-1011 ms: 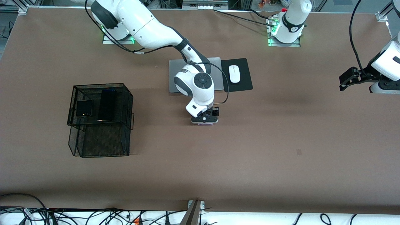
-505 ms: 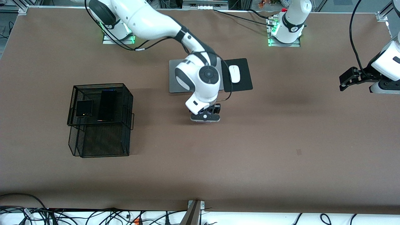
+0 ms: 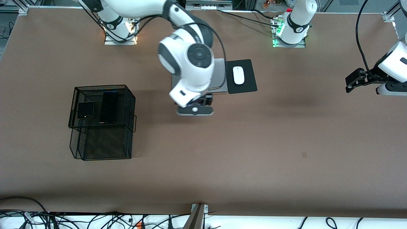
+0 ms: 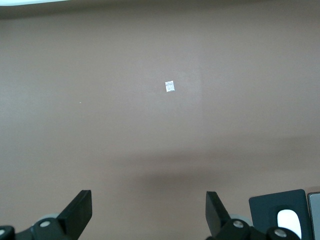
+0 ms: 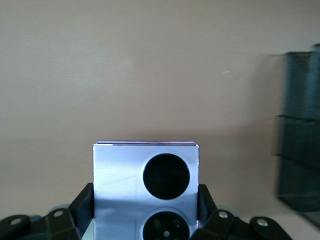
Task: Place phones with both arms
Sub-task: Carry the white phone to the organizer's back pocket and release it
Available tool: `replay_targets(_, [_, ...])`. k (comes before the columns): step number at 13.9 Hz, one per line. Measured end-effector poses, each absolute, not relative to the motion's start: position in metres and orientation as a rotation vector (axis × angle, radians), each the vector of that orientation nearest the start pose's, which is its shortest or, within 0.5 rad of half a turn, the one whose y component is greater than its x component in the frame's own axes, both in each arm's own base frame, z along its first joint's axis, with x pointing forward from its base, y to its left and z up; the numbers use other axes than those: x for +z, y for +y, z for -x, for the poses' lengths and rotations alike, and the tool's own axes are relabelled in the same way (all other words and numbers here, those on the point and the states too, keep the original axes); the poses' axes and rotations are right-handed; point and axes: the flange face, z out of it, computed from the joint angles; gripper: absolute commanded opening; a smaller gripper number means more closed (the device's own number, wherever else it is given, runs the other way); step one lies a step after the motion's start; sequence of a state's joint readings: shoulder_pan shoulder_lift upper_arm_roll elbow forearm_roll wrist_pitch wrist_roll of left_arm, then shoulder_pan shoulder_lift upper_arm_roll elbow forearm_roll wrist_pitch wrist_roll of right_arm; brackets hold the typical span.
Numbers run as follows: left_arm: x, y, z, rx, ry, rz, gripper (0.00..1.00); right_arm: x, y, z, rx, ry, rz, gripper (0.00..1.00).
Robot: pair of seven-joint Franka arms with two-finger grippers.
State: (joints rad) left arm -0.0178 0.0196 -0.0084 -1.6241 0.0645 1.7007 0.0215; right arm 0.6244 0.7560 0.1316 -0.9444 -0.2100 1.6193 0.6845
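Observation:
My right gripper hangs over the middle of the table and is shut on the squarish lilac-white phone, whose two round black lenses show in the right wrist view between the fingers. In the front view the hand hides this phone. The squarish black folded phone and the long slim black phone lie side by side on the top shelf of a black mesh basket. My left gripper waits at the left arm's end of the table, open with nothing between its fingers.
A grey laptop lies partly under the right arm, beside a white mouse on a black pad. The pad's corner shows in the left wrist view. The mesh basket's wall stands close in the right wrist view.
The right arm has lifted the lilac-white phone off the table and carried it toward the basket's end. The left arm has not moved.

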Motion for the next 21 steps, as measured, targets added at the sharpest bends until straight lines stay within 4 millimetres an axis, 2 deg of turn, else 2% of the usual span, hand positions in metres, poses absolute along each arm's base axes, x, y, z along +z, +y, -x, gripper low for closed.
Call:
replay_targets(2, [0.600,-0.009,-0.572,-0.088,0.083,3.075,1.00,0.452,0.412,-0.607,0.041,-0.159,3.276,0.00])
replay_targets(4, [0.600,-0.009,-0.572,-0.088,0.083,3.075,1.00,0.465,0.341,-0.633,0.112,-0.226,3.240,0.00])
replay_targets(7, [0.600,-0.009,-0.572,-0.087,0.083,3.075,1.00,0.473,0.206,-0.669,0.176,-0.407,3.177,0.00])
replay_targets(8, [0.600,-0.009,-0.572,-0.087,0.083,3.075,1.00,0.473,0.166,-0.677,0.182,-0.449,3.154,0.00])
replay_targets(10, [0.600,-0.009,-0.572,-0.087,0.083,3.075,1.00,0.467,0.104,-0.690,0.164,-0.504,3.122,0.00])
replay_targets(11, [0.600,-0.009,-0.572,-0.087,0.083,3.075,1.00,0.461,0.084,-0.695,0.136,-0.511,3.117,0.00])
replay_targets(13, [0.600,-0.009,-0.572,-0.087,0.082,3.075,1.00,0.442,0.065,-0.708,0.077,-0.484,3.116,0.00])
replay_targets(18, [0.600,-0.009,-0.572,-0.087,0.083,3.075,1.00,0.367,0.066,-0.729,0.071,-0.407,3.130,0.00])
replay_targets(21, [0.600,-0.009,-0.572,-0.087,0.083,3.075,1.00,0.319,0.056,-0.734,0.105,-0.336,3.128,0.00])
